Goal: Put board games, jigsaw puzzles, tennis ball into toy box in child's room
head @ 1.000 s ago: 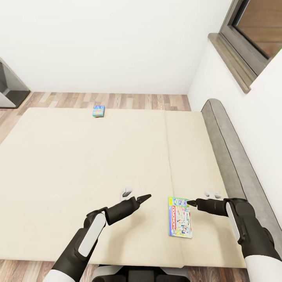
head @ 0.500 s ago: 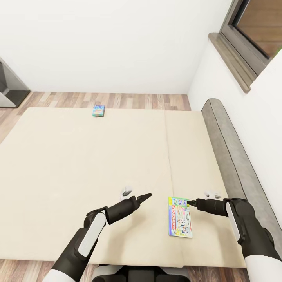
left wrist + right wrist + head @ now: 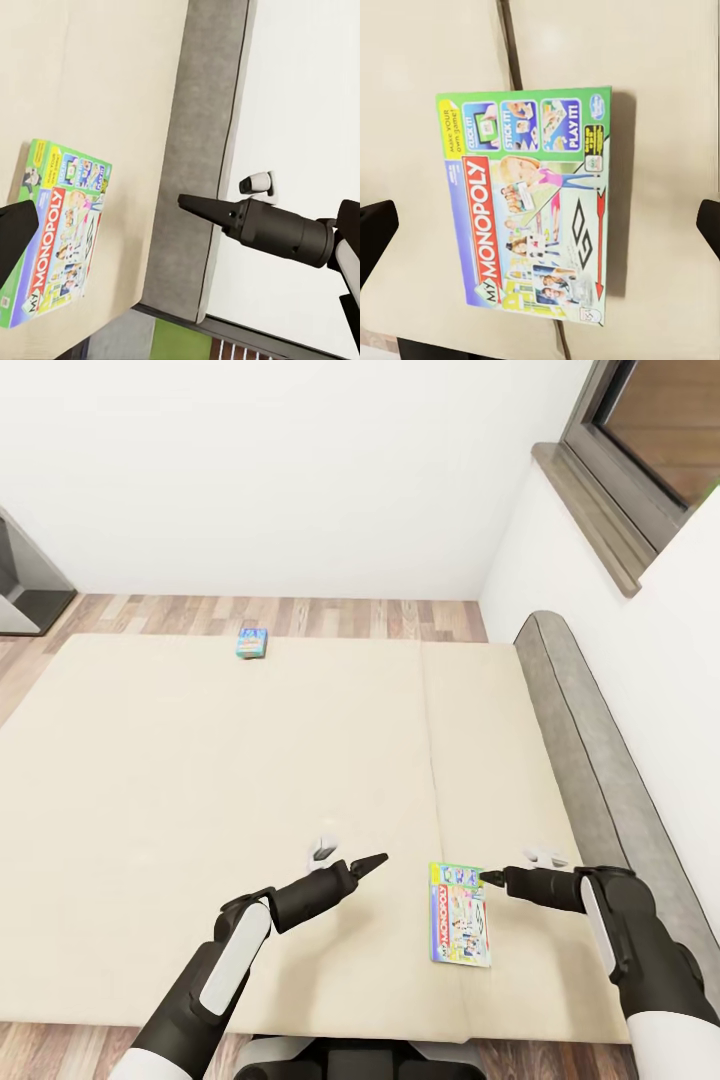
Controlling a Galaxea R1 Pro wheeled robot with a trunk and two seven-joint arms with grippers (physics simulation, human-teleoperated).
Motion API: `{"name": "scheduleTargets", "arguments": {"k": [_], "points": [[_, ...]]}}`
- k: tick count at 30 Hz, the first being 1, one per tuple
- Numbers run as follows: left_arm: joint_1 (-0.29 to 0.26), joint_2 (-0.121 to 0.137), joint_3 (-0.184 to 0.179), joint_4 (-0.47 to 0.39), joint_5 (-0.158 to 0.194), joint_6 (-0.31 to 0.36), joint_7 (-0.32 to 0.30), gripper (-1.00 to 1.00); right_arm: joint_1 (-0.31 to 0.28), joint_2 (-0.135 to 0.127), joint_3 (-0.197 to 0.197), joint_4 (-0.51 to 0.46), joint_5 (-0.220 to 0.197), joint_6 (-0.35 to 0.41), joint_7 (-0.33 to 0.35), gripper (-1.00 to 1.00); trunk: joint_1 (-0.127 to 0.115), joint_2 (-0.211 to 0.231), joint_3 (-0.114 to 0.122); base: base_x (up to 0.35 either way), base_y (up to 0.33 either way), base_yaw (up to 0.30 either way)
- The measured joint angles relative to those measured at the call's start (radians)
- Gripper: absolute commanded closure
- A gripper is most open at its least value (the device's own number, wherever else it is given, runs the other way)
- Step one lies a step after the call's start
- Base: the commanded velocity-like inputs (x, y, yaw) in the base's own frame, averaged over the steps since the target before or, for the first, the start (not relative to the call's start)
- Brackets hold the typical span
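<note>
A green-white-red Monopoly board game (image 3: 460, 928) lies flat on the cream bed (image 3: 200, 780), near its front edge. My right gripper (image 3: 488, 877) hovers just over the box's far right corner. In the right wrist view its fingers stand wide apart, open, with the board game (image 3: 536, 206) below and between them. My left gripper (image 3: 378, 858) hangs open above the mattress, left of the box, holding nothing. A smaller blue board game (image 3: 251, 643) sits at the bed's far edge. The left wrist view shows the Monopoly box (image 3: 56, 232) and the right gripper (image 3: 184, 201).
A grey padded headboard (image 3: 590, 760) runs along the bed's right side against the white wall. A window sill (image 3: 585, 510) juts out above it. Wooden floor (image 3: 330, 618) lies beyond the bed, with dark furniture (image 3: 25, 585) at far left.
My right gripper has shifted very slightly to the right. Nothing else has moved.
</note>
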Motion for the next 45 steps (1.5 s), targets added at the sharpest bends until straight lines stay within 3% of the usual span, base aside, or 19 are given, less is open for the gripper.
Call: {"name": "scheduleTargets", "arguments": {"k": [45], "points": [[0.000, 0.000, -0.001, 0.000, 0.000, 0.000, 0.000, -1.00, -0.008, 0.002, -0.009, 0.005, -0.008, -0.005, 0.003, -1.00, 0.000, 0.000, -0.063, 0.000, 0.000, 0.000]]}}
